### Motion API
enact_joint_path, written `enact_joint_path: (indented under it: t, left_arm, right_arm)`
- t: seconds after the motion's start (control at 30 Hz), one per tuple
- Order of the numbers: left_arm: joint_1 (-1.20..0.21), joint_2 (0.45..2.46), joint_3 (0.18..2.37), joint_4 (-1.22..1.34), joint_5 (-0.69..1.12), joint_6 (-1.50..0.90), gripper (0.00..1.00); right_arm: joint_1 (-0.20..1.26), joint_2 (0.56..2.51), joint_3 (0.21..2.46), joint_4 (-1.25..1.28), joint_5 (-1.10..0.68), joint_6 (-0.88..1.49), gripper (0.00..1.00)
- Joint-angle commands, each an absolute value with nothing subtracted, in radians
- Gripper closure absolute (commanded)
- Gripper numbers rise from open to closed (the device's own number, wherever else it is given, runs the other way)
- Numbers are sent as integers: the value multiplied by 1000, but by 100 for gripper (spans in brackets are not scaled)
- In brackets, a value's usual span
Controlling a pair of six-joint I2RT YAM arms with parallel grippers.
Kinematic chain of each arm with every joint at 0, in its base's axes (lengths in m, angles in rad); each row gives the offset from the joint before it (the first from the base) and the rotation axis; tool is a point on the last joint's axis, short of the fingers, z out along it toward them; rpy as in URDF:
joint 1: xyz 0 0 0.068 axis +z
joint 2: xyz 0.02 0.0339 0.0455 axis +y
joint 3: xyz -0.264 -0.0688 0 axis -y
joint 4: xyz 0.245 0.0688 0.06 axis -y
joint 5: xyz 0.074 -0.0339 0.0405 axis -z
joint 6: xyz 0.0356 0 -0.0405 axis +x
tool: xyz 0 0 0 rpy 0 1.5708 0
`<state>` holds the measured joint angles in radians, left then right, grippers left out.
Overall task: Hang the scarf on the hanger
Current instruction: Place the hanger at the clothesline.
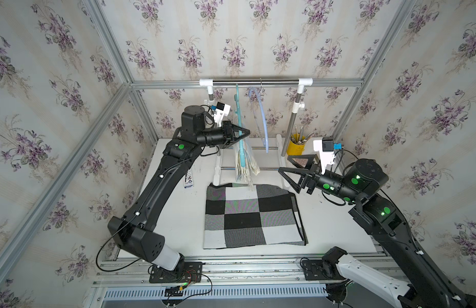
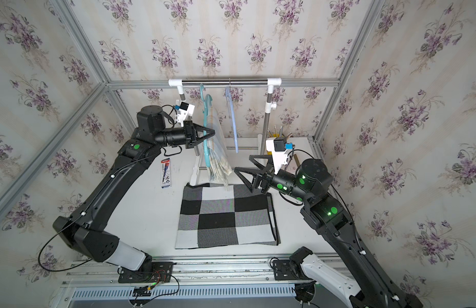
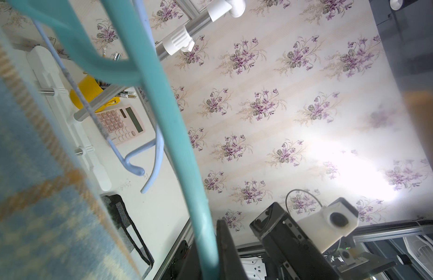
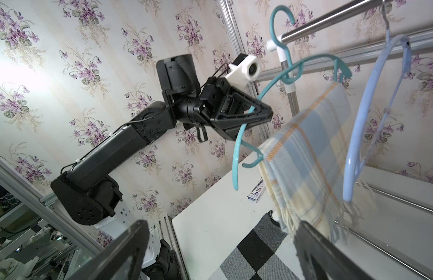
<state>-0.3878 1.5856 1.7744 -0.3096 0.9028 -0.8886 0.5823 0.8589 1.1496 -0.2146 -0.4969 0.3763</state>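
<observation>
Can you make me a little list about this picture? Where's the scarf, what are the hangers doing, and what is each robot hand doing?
scarf: plaid blue and yellow scarf, draped over the teal hanger
teal hanger: up by the rail; cannot tell if it is hooked on
left gripper: jaws shut on the teal hanger
right gripper: jaws open, empty, beside the scarf
blue hanger: hangs from the rail, bare
table: checked cloth lying flat, yellow cup at the back

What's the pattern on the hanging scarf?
The scarf is pale blue and cream plaid with orange lines; clearest in right wrist view.
</observation>
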Motion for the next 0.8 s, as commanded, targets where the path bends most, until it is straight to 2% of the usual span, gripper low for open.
enact_joint_path:
  t: [0.0,0.27,0.5,0.77]
  left_arm:
    - [-363,1657,1850,-221,977,-926,100]
    - [-296,1751,1915,-113,1016,-1041,100]
    - [-285,1815,2003,-149,1032,-1031,100]
    - [-256,1848,1991,-196,1024,-1022,100]
  right_arm:
    - [581,851,1116,-165,-552,422,4]
    - [582,808,1052,-173,-534,399,6]
    - [581,805,1035,-178,-528,401,7]
    - [581,832,1055,-185,-514,413,7]
